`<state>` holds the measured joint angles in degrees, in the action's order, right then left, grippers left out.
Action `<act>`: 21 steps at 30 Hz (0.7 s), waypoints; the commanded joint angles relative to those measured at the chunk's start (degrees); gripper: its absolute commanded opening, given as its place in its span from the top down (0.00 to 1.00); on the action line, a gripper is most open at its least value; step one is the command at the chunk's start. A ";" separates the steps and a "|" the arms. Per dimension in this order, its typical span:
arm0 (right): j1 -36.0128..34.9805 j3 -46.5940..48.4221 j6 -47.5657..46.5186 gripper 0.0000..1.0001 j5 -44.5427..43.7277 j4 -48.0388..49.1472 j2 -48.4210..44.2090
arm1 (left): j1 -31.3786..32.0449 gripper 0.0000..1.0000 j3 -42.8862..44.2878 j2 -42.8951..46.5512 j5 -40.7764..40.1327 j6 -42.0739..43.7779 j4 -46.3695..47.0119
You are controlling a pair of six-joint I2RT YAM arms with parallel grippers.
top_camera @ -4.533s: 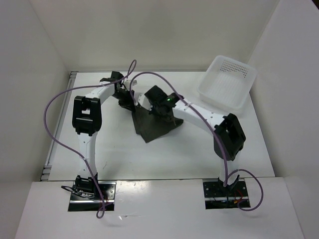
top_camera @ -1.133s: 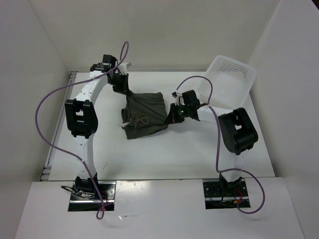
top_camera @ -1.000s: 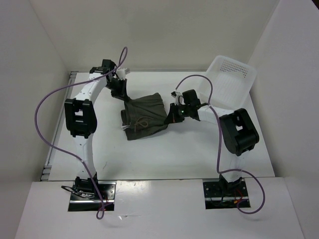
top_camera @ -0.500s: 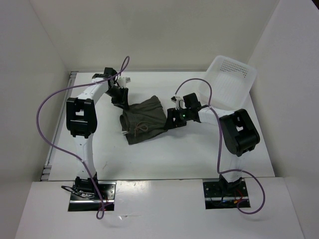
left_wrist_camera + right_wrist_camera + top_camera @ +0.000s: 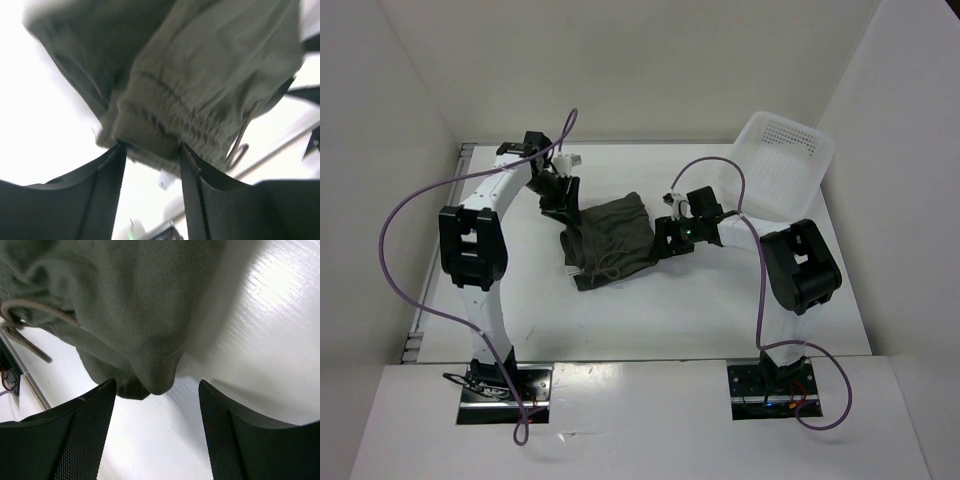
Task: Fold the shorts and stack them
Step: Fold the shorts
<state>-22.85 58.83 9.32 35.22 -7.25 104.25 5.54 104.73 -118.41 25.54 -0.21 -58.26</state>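
Shorts [image 5: 613, 238] lie bunched at mid-frame on the table [image 5: 670, 310], roughly doubled over but not squared, with the drawstring [image 5: 243, 132] trailing loose.

Left tool [image 5: 151, 150], at the heap's upper-left corner, has its 2 tips closed partway against a thick waistband fold, but it looks loose. Right tool [image 5: 157, 383], at the right edge, gapes wide and holds nothing; a rounded cloth fold hangs just past its tips.

Prob. the step is regripping to straighten before the fold proper, so approx. halfway at best.

Next: each tool should close on its fold, then both pull apart to flatten w/o dragging the heap.
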 commanded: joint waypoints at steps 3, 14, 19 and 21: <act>-0.79 1.64 -0.27 0.27 -1.38 1.53 -1.33 | -2.11 0.45 -7.08 1.60 -1.55 0.21 -2.74; -1.32 2.70 -0.80 0.25 -1.91 2.06 -0.27 | -2.11 0.36 -9.27 -2.70 -3.39 0.21 1.22; -2.45 4.27 -0.27 0.25 -1.91 3.20 1.40 | -2.11 0.34 -8.23 -5.16 3.53 0.21 1.92; -2.46 4.80 -0.27 0.32 -1.91 3.20 2.62 | -2.11 0.35 -7.17 -5.77 5.48 0.21 1.92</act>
<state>-24.40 60.77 9.32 33.65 -6.63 105.51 3.22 95.59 -123.04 25.50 -0.25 -56.62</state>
